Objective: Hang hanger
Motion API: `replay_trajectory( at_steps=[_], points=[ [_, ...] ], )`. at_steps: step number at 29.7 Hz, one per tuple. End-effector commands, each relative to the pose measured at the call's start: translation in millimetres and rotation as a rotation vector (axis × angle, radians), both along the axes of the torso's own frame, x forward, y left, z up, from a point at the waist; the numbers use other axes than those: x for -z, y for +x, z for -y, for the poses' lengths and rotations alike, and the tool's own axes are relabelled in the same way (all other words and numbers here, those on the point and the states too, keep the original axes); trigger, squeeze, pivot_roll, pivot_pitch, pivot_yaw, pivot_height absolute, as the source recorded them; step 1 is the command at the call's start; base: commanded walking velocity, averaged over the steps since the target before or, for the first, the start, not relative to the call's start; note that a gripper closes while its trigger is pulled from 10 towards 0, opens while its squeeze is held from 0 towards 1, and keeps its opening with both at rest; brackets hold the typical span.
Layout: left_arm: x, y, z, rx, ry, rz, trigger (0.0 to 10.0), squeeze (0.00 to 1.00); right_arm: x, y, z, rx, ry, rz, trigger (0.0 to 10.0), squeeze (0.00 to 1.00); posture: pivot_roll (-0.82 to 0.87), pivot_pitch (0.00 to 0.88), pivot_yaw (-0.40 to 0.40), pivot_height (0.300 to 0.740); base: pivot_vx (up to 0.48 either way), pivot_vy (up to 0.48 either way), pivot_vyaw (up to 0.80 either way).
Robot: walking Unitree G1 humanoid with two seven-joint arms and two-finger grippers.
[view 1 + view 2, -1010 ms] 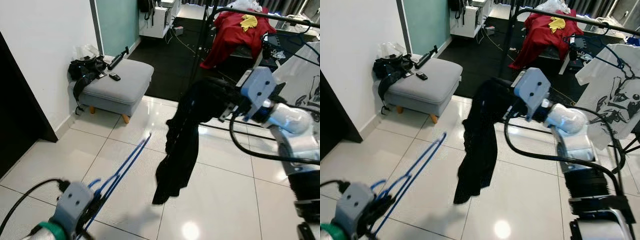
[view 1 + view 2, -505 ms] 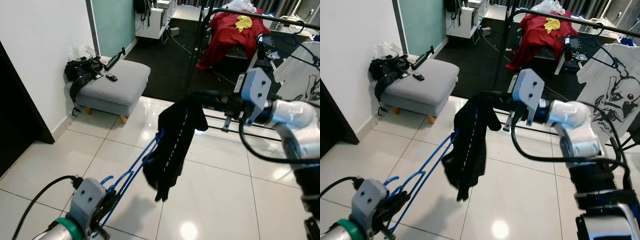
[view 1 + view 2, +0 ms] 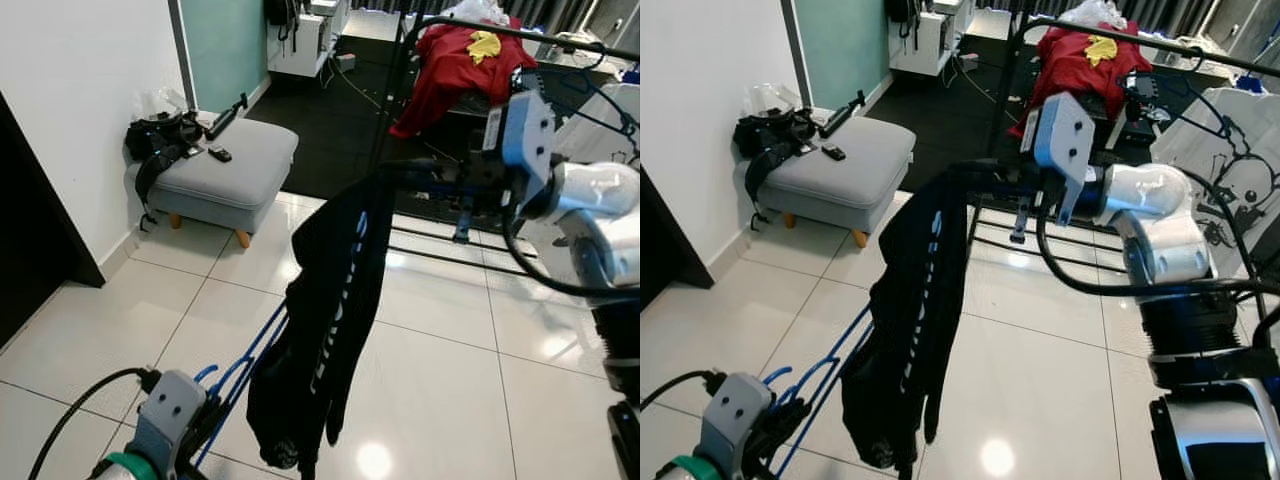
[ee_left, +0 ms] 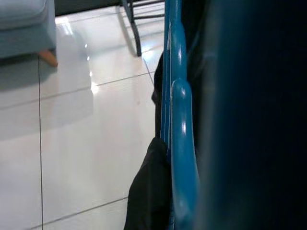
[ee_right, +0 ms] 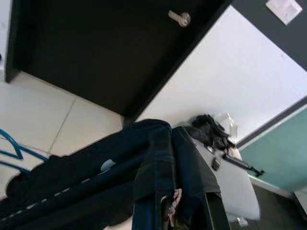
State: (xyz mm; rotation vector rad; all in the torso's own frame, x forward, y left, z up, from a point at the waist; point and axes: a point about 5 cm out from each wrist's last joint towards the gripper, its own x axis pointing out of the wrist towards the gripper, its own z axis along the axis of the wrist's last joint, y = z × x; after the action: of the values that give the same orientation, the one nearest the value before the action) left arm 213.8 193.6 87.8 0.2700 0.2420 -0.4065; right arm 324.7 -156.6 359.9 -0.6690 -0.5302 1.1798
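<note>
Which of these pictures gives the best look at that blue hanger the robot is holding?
The right eye view: the blue hanger runs up from the left gripper into the black garment. The left eye view shows much the same. The left wrist view is an extreme close-up of its blue bars; the right wrist view catches just a corner.

Blue hanger point(image 3: 250, 360) partly behind garment point(image 3: 325, 300)

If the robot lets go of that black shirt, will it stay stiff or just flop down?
Probably flop: the black garment sags in soft folds from the right gripper. It looks light. It is not yet hanging on the thin blue hanger.
</note>
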Motion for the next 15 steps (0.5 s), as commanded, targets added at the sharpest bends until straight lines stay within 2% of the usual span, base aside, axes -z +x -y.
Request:
replay_trajectory(
  at_steps=[1, 2, 5, 6, 7, 9, 13, 15],
  points=[
    [4, -0.5, 3.3, -0.005, -0.03, -0.011, 10.0, 0.0, -11, -6.1, -3.7, -0.051, 0.029, 0.022, 10.0, 0.0, -0.05, 0.103, -0.016, 0.74, 0.0, 0.0, 0.0],
    [4, -0.5, 3.3, -0.005, -0.03, -0.011, 10.0, 0.0, -11, -6.1, -3.7, -0.051, 0.029, 0.022, 10.0, 0.0, -0.05, 0.103, -0.016, 0.74, 0.0, 0.0, 0.0],
    [-12, 10.9, 14.9, -0.02, -0.18, 0.029, 10.0, 0.0, 0, -2.6, -6.6, -0.05, -0.003, -0.009, 10.0, 0.0, -0.05, 0.105, -0.019, 0.74, 0.0, 0.0, 0.0],
    [-12, 10.9, 14.9, -0.02, -0.18, 0.029, 10.0, 0.0, 0, -2.6, -6.6, -0.05, -0.003, -0.009, 10.0, 0.0, -0.05, 0.105, -0.019, 0.74, 0.0, 0.0, 0.0],
    [-22, 17.3, 18.7, -0.041, -0.265, 0.055, 10.0, 0.0, 8, -1.7, -6.4, -0.046, -0.025, -0.032, 10.0, 0.0, -0.05, 0.105, -0.019, 0.74, 0.0, 0.0, 0.0],
    [-31, 22.4, 19.0, -0.062, -0.336, 0.078, 10.0, 0.0, 13, -1.9, -3.5, -0.038, -0.049, -0.05, 10.0, 0.0, -0.05, 0.105, -0.019, 0.74, 0.0, 0.0, 0.0],
    [-39, 25.5, 16.6, -0.083, -0.396, 0.096, 10.0, 0.0, 16, -1.0, 1.8, -0.008, -0.071, -0.052, 10.0, 0.0, -0.05, 0.109, -0.016, 0.74, 0.0, 0.0, 0.0],
    [-44, 27.3, 12.0, -0.106, -0.434, 0.108, 10.0, 0.0, 22, 1.2, 10.7, 0.049, -0.101, -0.055, 10.0, 0.0, -0.06, 0.109, -0.013, 0.74, 0.0, 0.0, 0.0]
  ],
)
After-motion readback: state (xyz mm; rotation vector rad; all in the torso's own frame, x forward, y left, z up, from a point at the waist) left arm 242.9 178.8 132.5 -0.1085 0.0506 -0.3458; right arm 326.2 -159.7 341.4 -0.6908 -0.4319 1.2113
